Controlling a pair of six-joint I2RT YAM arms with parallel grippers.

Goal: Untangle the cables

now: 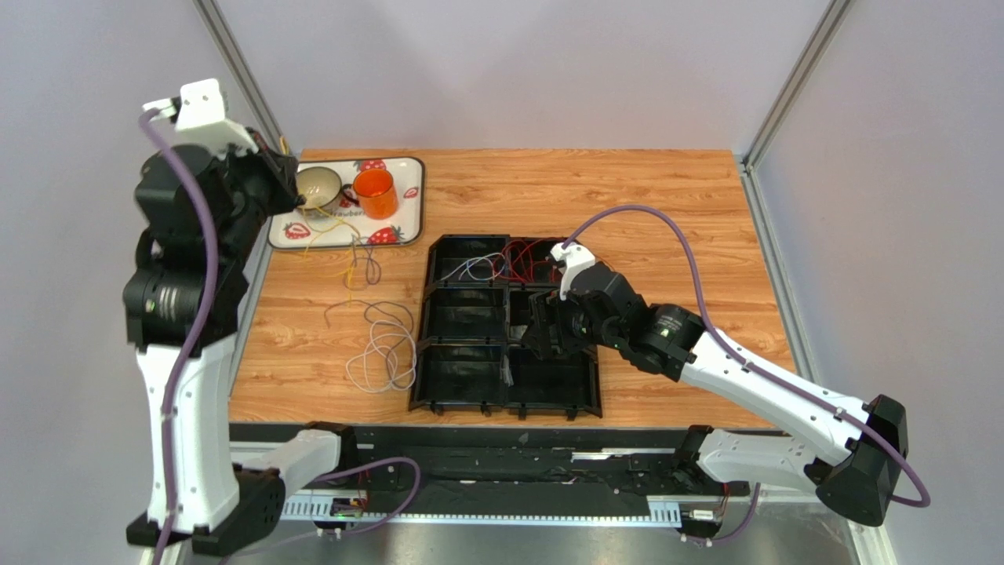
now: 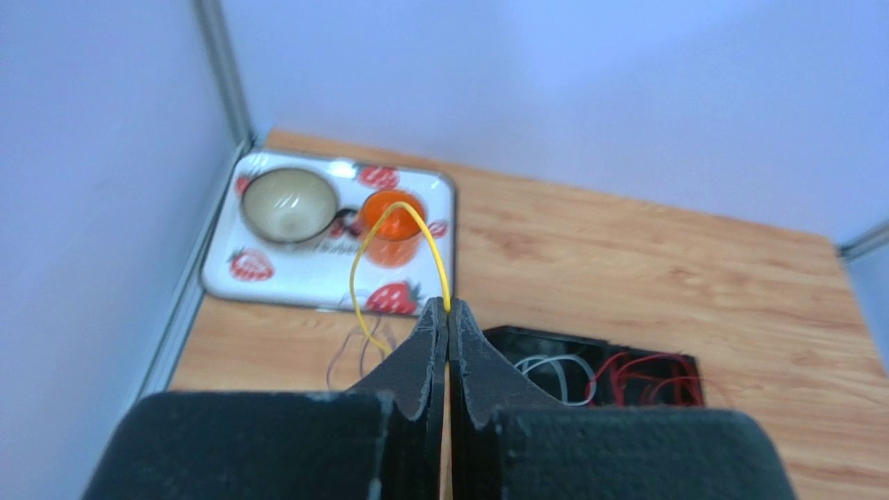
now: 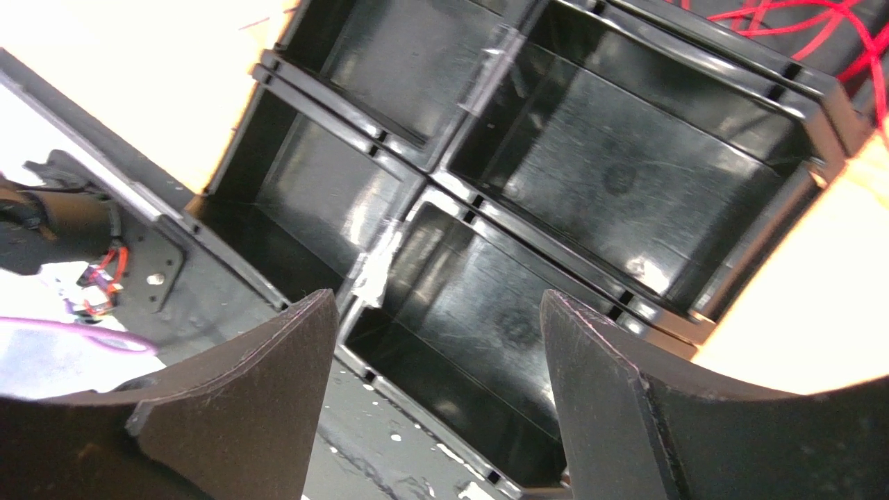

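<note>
Two closed fingers of your left gripper pinch the yellow cable high over the far-left tray, so lift it slowly clear of the pale loops left of the black organizer, while your right gripper hangs wide open over its compartments.

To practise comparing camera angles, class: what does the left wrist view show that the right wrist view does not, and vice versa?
Only the left wrist view: a tray holding a beige bowl and an orange cup, and a yellow cable pinched in the shut left jaws. Only the right wrist view: the open right jaws over empty compartments of the bin. Both: the bin, the red cable in it, and the table.
</note>
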